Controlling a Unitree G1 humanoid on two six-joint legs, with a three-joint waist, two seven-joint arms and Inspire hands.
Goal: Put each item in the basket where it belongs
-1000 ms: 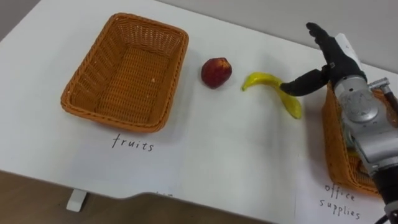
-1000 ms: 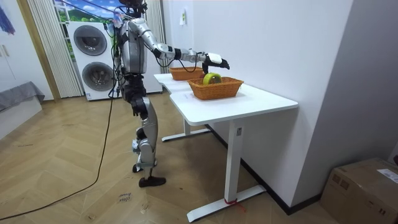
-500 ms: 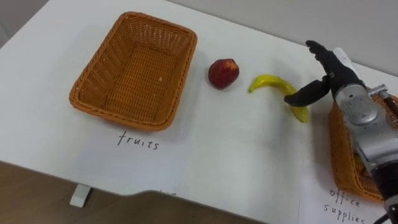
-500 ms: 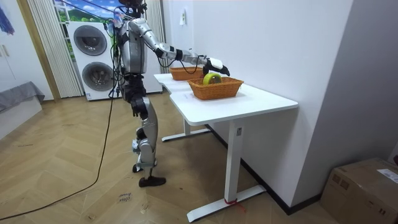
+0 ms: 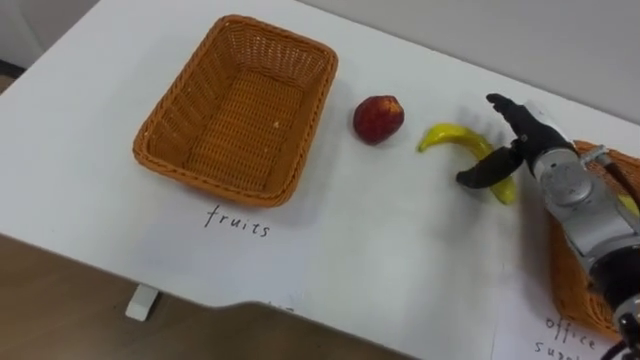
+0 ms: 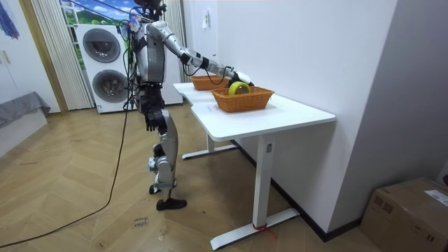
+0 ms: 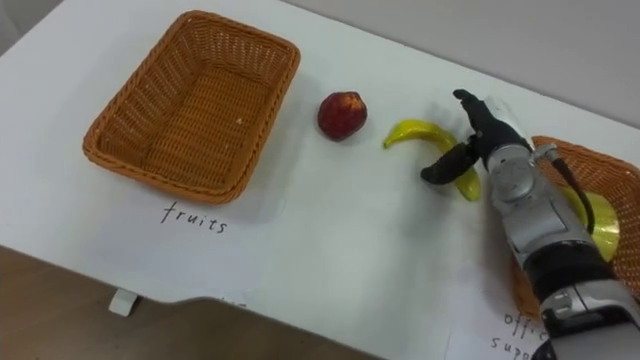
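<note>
One risk: the right hand [image 5: 532, 148], fingers spread apart over the banana [image 5: 446, 135], may push it aside rather than grip it.

— How many baskets?
— Two wicker ones: the left basket [image 5: 215, 183] and the right basket [image 7: 585, 150].
— And loose fruit?
— One red apple [image 5: 378, 118] and one banana [image 5: 450, 133]. There is also one yellow-green thing [image 7: 600, 215] in the right basket; I cannot tell its kind.
— Anything else in the room?
— Two washing machines [image 6: 105, 45], stacked, and one cardboard box [image 6: 409, 210].
</note>
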